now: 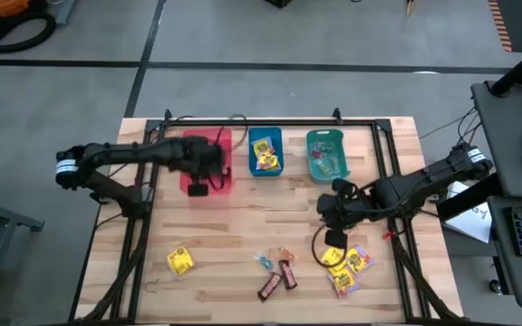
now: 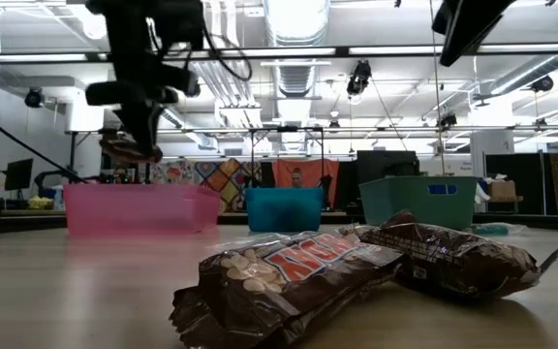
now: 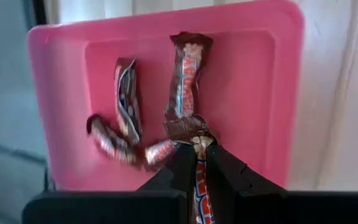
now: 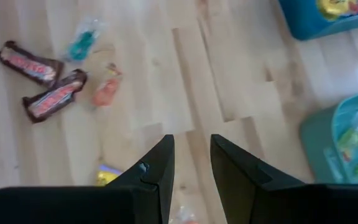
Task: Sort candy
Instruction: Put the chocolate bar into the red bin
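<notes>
Legible text on the chocolate bar wrappers.

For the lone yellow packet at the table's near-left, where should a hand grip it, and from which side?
Come straight down from above on the yellow packet. It lies flat on the table, alone, with bare wood all round. Pinch across two opposite edges at its middle; its square, slightly rotated outline suggests turning the hand to match. The left hand, shut on a chocolate bar over the pink bin, is nearer.
</notes>
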